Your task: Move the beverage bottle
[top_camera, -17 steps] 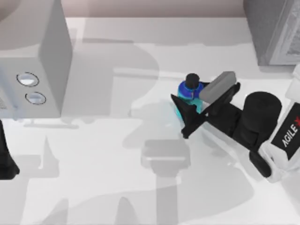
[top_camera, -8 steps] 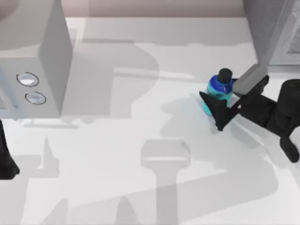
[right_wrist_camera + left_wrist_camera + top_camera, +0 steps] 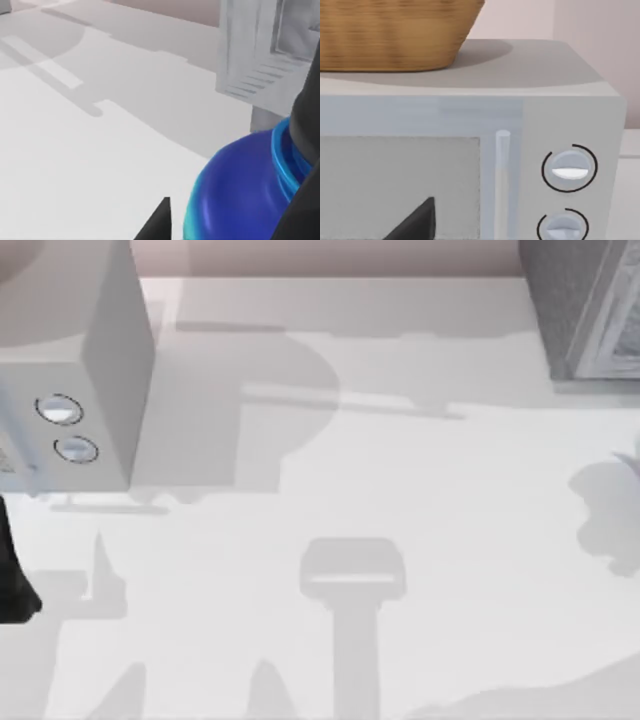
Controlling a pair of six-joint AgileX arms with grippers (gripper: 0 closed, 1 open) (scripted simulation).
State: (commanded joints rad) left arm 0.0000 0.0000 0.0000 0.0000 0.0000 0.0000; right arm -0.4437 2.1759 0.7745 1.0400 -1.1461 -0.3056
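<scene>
The right hand (image 3: 235, 225) is gripping the beverage bottle (image 3: 240, 190) near the grey cabinet (image 3: 260, 55), so the move looks underway, release pending. The left hand (image 3: 415, 222) is idling by the microwave (image 3: 470, 150); its state cannot be told.

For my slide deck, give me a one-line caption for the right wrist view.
Right pincer gripping the blue beverage bottle above the white table, grey cabinet behind.

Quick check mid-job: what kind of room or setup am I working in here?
Likely a mock kitchen counter in simulation. A grey microwave with two round dials stands at the table's left, a woven basket rests on top of it, and the beverage bottle sits close against the right end effector.
</scene>
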